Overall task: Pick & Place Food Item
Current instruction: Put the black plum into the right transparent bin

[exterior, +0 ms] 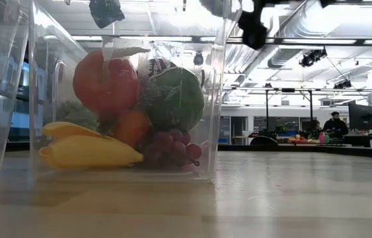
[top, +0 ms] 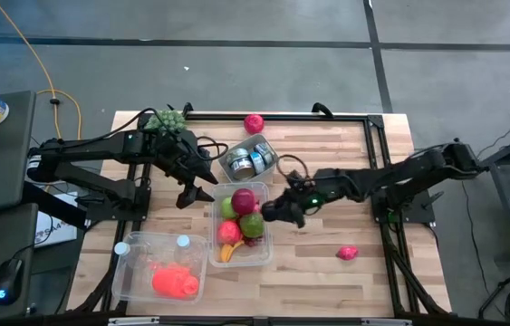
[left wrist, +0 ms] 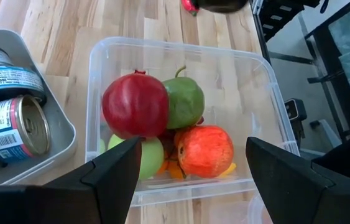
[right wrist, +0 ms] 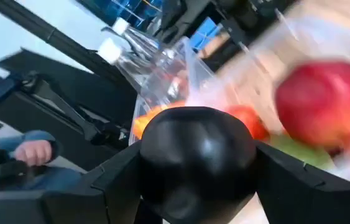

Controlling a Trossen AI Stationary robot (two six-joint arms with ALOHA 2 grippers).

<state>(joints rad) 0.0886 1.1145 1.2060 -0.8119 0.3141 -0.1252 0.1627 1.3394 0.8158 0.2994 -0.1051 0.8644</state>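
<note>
A clear bin point(top: 265, 256) in the middle of the table holds several fruits: a red pomegranate point(left wrist: 135, 104), a green fruit point(left wrist: 184, 102), a red-orange apple point(left wrist: 204, 150) and a banana point(exterior: 90, 151). My left gripper point(top: 196, 192) hangs open and empty just left of the bin, and its fingers point(left wrist: 109, 177) frame the fruit in its wrist view. My right gripper point(top: 279, 211) is at the bin's right rim, shut on a dark round fruit point(right wrist: 196, 155). My right gripper pinches the dark round fruit by its two opposite sides point(right wrist: 150, 168) between its two fingers point(right wrist: 115, 183). The fingers come from the table's right, slanting down. The fruit is lifted clear, at the bin's right rim.
A grey tray of cans point(top: 250, 161) stands behind the bin. A second clear bin point(top: 162, 268) with bottles and an orange-red item is at the near left. Green grapes point(top: 168, 119) and a pink item point(top: 254, 123) lie at the far edge, and another pink item point(top: 348, 254) lies near right.
</note>
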